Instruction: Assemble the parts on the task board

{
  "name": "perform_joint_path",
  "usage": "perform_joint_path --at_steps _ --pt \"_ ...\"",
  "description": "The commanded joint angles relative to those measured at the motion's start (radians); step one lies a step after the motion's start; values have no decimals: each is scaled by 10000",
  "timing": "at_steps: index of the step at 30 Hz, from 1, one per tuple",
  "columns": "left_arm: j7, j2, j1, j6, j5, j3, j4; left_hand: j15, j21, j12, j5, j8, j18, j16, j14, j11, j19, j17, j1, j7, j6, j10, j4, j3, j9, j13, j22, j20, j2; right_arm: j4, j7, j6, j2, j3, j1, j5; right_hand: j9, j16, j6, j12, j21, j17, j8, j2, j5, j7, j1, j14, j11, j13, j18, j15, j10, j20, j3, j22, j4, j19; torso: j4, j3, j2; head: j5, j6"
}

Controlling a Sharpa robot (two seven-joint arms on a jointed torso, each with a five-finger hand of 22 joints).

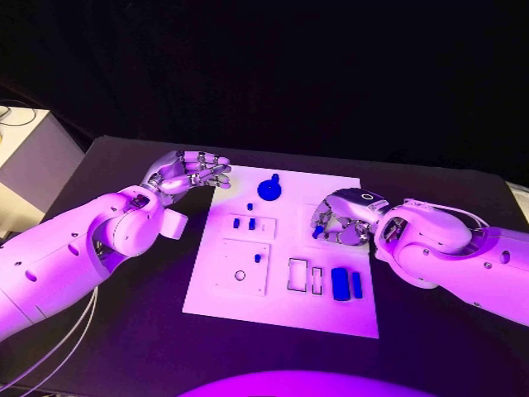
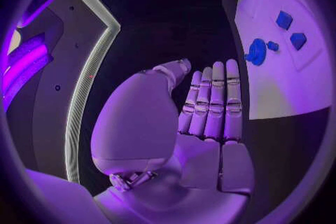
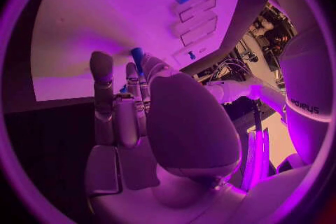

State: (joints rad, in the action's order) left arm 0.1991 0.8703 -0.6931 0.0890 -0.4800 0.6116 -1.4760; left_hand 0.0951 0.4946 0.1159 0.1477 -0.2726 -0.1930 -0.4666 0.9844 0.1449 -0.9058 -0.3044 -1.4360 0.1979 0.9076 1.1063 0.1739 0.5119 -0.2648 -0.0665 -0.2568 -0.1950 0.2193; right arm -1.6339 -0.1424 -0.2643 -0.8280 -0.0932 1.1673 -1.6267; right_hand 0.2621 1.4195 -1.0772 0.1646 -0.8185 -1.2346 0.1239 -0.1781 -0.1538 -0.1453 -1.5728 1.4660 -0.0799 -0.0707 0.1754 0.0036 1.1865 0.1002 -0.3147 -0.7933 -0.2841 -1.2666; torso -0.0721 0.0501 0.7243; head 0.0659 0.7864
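Nearest, head view: two blue bars (image 1: 347,283) lie low on the white task board (image 1: 217,302); right hand (image 1: 340,220) pinches a small blue part (image 1: 318,231). Left wrist view: left hand (image 2: 203,117) hangs empty, fingers straight, beside the board. Right wrist view: the part (image 3: 136,55) looks light, rigid, slick, so grip its sides.
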Motion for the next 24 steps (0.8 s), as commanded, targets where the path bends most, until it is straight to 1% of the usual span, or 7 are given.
perform_joint_path --at_steps 1,6,8,10,14,18,24 --pt "27 -13 6 -182 17 6 -20 60 -66 -56 12 45 137 44 38 43 -14 -25 -46 69 38 43 -13 -51 12 -17 12 -50 -55 -41 50 -11 2 -1 -20 -114 35 67 -152 -143 -83 -41 80 -1 256 36 94 352 71 -36 -195 -112 297 -70 -550 -109 30 -49 2 -5 2 -6 10" --pt "19 -20 6 -191 17 6 -20 60 -66 -56 12 45 137 44 38 43 -14 -25 -46 69 38 43 -13 -51 12 -17 12 -50 -55 -90 83 -211 9 -1 -48 -14 132 120 -382 -237 -240 -149 222 -16 265 129 159 383 169 -100 -222 -189 646 -136 -1079 -315 175 -116 1 -4 4 -10 13" --pt "19 -23 6 -191 17 6 -20 60 -66 -56 12 45 137 44 38 43 -14 -25 -46 69 38 43 -13 -51 12 -17 12 -50 -55 -101 60 -342 9 -1 -56 2 195 161 -509 -233 -349 -230 314 61 315 182 121 405 222 -141 -237 -232 807 -169 -1271 -438 297 -165 3 -4 3 -11 20" --pt "18 -25 6 -192 17 6 -20 60 -66 -56 12 45 137 44 38 43 -14 -25 -46 69 38 43 -13 -51 12 -17 12 -50 -55 -113 5 -567 5 0 -65 16 274 190 -580 -262 -430 -288 402 136 504 210 103 420 264 -186 -252 -270 954 -211 -1527 -539 478 -194 2 -3 -1 -11 22" --pt "18 -32 7 -192 16 6 -18 60 -66 -56 12 45 137 44 38 43 -14 -25 -46 69 38 43 -13 -51 12 -17 12 -50 -55 -153 -117 -1037 -20 1 -74 88 405 219 -577 -352 -520 -342 504 147 504 219 247 434 285 -249 -270 -289 1089 -242 -1845 -664 725 -215 -2 -1 -4 -13 21" --pt "17 -41 8 -199 16 6 -9 60 -66 -56 12 45 137 44 38 43 -14 -25 -46 69 38 43 -13 -51 12 -17 12 -50 -55 -324 -199 -1434 -120 13 -75 389 600 223 -482 -535 -561 -351 618 -40 -11 190 586 431 271 -339 -270 -287 1179 -255 -2280 -770 1141 -179 5 -3 -10 1 16" --pt "16 -51 9 -205 16 6 34 59 -71 -64 14 48 135 57 44 42 -18 -40 -51 67 42 45 -11 -51 16 -17 15 -51 -66 -800 -268 -1610 -336 119 27 864 644 225 -465 -577 -566 -357 645 -67 -59 184 676 432 267 -361 -267 -285 1195 -255 -2367 -792 1236 -164 3 1 -16 21 6"
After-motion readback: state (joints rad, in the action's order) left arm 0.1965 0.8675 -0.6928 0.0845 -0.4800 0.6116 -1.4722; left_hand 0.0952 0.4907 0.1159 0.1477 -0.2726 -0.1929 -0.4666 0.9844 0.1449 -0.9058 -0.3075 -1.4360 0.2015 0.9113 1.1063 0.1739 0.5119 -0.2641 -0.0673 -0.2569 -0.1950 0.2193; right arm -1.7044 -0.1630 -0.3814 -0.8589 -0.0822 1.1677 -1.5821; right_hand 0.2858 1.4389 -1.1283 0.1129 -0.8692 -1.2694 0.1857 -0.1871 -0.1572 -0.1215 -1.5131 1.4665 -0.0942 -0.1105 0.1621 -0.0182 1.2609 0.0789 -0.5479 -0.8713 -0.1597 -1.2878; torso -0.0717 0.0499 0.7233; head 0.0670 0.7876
